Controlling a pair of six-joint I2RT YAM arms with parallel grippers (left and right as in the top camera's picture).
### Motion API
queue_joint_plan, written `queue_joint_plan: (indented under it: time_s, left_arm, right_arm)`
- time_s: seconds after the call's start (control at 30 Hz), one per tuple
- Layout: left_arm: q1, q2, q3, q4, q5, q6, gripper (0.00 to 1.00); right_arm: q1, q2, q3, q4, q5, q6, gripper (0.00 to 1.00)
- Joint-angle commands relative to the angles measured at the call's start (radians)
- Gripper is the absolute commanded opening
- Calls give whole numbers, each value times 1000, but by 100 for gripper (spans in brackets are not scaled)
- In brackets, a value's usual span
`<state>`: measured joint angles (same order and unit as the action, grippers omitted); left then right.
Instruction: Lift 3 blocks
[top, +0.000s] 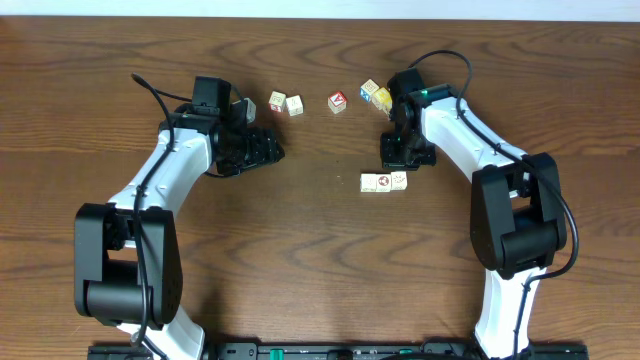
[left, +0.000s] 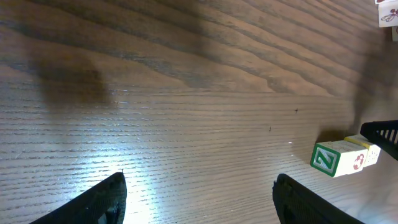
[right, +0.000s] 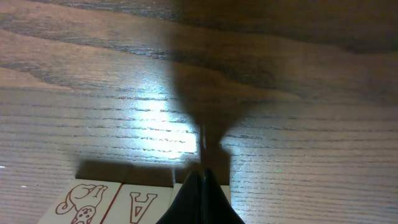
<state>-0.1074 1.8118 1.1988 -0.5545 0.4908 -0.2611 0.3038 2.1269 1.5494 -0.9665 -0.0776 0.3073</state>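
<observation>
— Blocks (top: 384, 182), where are they?
— Side by side in a touching row on the table (top: 300, 250), right of centre, about midway between front and back.
— Right gripper (right: 200, 186)?
— Just behind that row, jaws pressed together, holding nothing; its tips overlap an end block.
— Left gripper (left: 199, 202)?
— Off to the left, jaws wide apart, empty, above bare wood.
— Beyond?
— Loose cubes (top: 286, 103) strung along the far side.

White left arm (top: 160, 175) and right arm (top: 470, 135), black-jointed, carry looping black cables (top: 150, 92); left hand (top: 264, 150) and right hand (top: 396, 158) appear matt black.
</observation>
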Motion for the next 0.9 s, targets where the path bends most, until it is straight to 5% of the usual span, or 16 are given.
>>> queue_joint_plan:
  time_s: [0.0, 0.87]
  left_arm:
    - [0, -2, 16, -5, -6, 10, 76]
    - [0, -2, 16, -2, -6, 10, 76]
  right_arm:
    - [12, 0, -5, -7, -10, 21, 1]
    - [5, 0, 6, -18, -9, 36, 2]
